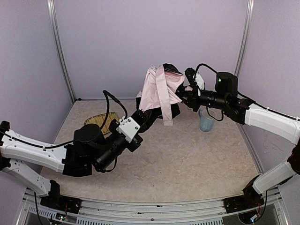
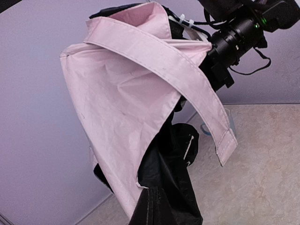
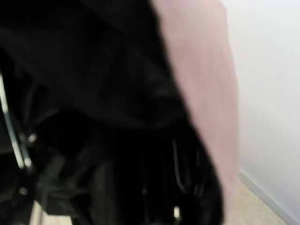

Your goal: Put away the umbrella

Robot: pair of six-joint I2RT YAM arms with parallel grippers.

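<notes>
The umbrella [image 1: 157, 89] hangs half folded above the table at the back centre, pale pink outside with black lining below. My left gripper [image 1: 142, 116] reaches up into its lower black folds and appears shut on them, its fingertips visible in front of the cloth. My right gripper [image 1: 183, 97] presses into the umbrella's upper right side and appears shut on it. The left wrist view shows the pink fabric [image 2: 126, 103] with a long pink band across it and black lining [image 2: 173, 187] running down to my jaws. The right wrist view shows mostly blurred black lining [image 3: 93, 117] and pink fabric [image 3: 201, 70]. The shaft and handle are hidden.
A pale blue cup [image 1: 205, 121] stands on the table under my right arm, and its edge also shows in the left wrist view [image 2: 230, 121]. A woven bamboo tray [image 1: 100, 123] lies at the back left, partly behind my left arm. Purple walls close in the back and sides.
</notes>
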